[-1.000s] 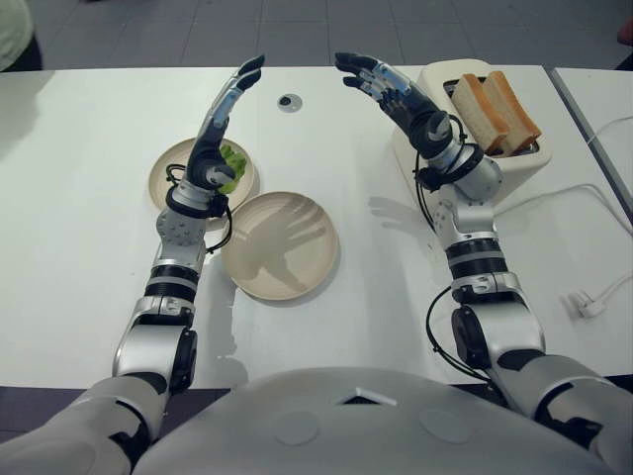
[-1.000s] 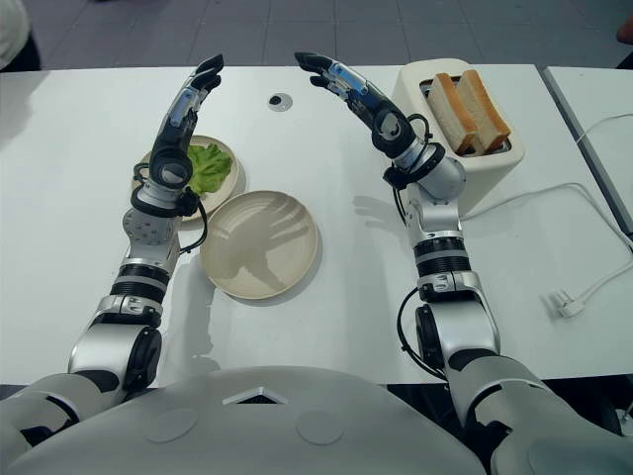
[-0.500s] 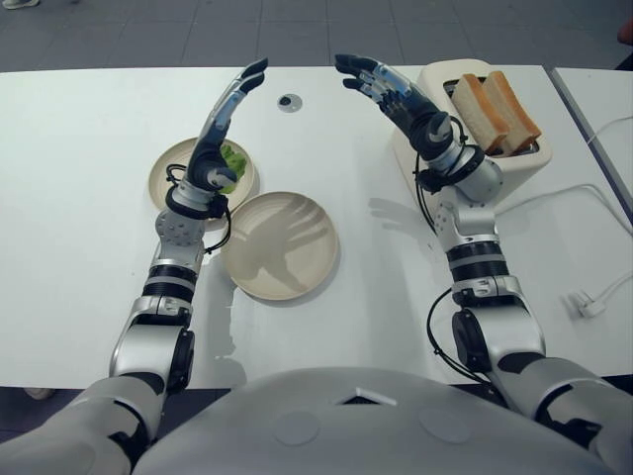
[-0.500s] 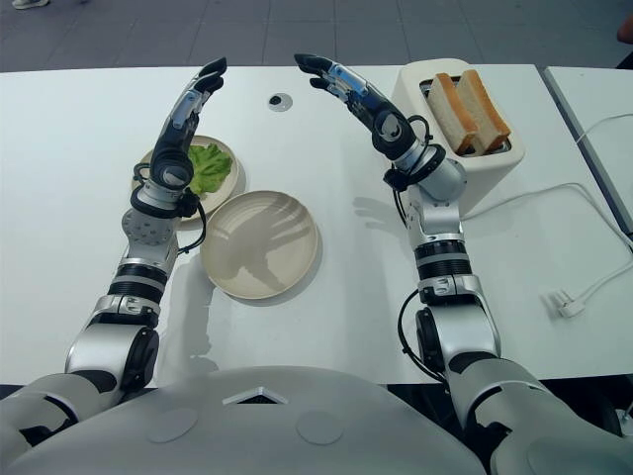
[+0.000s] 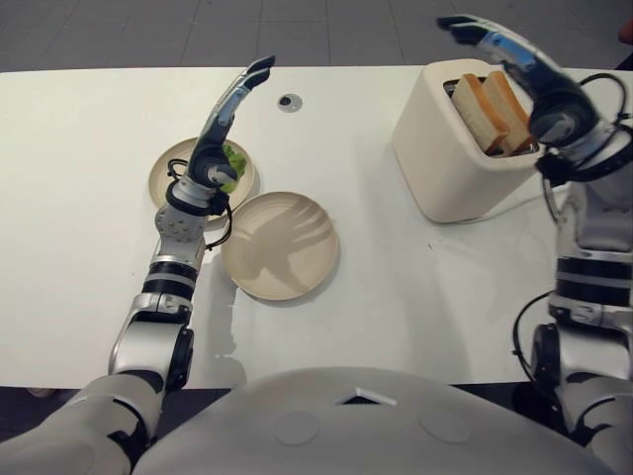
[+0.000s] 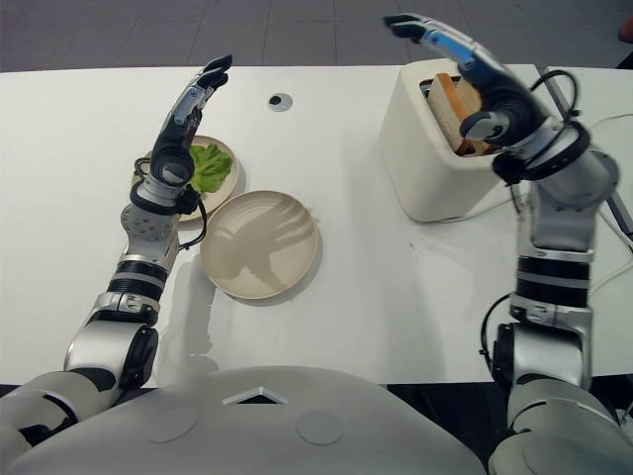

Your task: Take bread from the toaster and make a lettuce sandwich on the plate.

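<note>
A cream toaster (image 5: pixel 442 158) stands at the back right of the white table, with two slices of bread (image 5: pixel 487 109) sticking up from its slots. My right hand (image 5: pixel 539 89) hovers just above the bread, fingers stretched out and holding nothing. An empty beige plate (image 5: pixel 280 247) lies in the middle. Behind it to the left, a smaller plate (image 5: pixel 170 168) carries a lettuce leaf (image 6: pixel 208 166). My left hand (image 5: pixel 211 148) is raised over that small plate with straight fingers, partly hiding the lettuce.
A small round grey grommet (image 5: pixel 289 101) sits in the tabletop at the back centre. A white cable (image 5: pixel 514 198) runs off from the toaster's base to the right. Bare table lies between the empty plate and the toaster.
My right arm has swung right and up, from beside the toaster's left side to above the bread. The left hand has barely moved.
</note>
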Action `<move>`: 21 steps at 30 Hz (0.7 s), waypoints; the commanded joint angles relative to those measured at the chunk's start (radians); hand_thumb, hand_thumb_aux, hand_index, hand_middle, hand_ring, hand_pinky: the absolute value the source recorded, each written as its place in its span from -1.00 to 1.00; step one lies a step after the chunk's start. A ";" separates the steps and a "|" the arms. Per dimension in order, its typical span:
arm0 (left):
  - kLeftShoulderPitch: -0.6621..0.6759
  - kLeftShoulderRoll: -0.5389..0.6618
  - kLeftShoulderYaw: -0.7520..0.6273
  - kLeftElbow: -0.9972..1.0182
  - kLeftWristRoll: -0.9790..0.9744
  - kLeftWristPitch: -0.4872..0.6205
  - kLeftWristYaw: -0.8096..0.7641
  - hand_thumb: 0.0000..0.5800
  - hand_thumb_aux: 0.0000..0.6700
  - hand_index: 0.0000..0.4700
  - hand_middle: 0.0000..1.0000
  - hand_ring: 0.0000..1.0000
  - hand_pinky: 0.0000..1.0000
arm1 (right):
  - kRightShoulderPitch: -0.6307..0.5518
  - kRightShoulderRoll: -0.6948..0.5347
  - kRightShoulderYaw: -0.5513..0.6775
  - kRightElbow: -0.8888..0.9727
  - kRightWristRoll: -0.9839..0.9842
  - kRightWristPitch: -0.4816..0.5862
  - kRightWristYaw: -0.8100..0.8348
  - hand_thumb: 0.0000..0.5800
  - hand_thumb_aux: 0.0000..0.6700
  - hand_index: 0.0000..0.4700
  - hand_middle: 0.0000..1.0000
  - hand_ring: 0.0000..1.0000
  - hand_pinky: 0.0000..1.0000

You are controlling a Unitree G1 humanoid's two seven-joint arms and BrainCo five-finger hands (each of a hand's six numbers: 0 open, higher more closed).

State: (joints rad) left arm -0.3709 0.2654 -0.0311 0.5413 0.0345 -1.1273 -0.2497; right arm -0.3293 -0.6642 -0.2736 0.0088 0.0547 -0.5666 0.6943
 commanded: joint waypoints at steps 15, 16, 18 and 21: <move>-0.008 0.021 0.007 0.069 0.077 -0.017 0.047 -1.00 -1.00 -1.00 -1.00 -1.00 -1.00 | -0.024 -0.266 0.185 0.485 -0.505 0.145 -0.310 -1.00 -1.00 -1.00 -1.00 -1.00 -1.00; -0.007 0.021 0.007 0.069 0.080 -0.017 0.049 -1.00 -1.00 -1.00 -1.00 -1.00 -1.00 | -0.027 -0.262 0.199 0.484 -0.504 0.139 -0.312 -1.00 -1.00 -1.00 -1.00 -1.00 -1.00; -0.009 0.020 0.006 0.071 0.087 -0.018 0.051 -1.00 -1.00 -1.00 -1.00 -1.00 -1.00 | -0.029 -0.261 0.220 0.486 -0.504 0.135 -0.320 -0.67 -0.83 -0.83 -0.94 -0.94 -0.94; -0.010 0.020 0.005 0.076 0.097 -0.019 0.056 -1.00 -1.00 -1.00 -1.00 -1.00 -1.00 | -0.044 -0.272 0.235 0.499 -0.509 0.128 -0.351 1.00 0.92 0.92 -0.65 -0.65 -0.65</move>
State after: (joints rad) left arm -0.3798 0.2746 -0.0228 0.6069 0.1114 -1.1451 -0.1964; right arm -0.3778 -0.9352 -0.0748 0.4884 -0.4331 -0.4431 0.3376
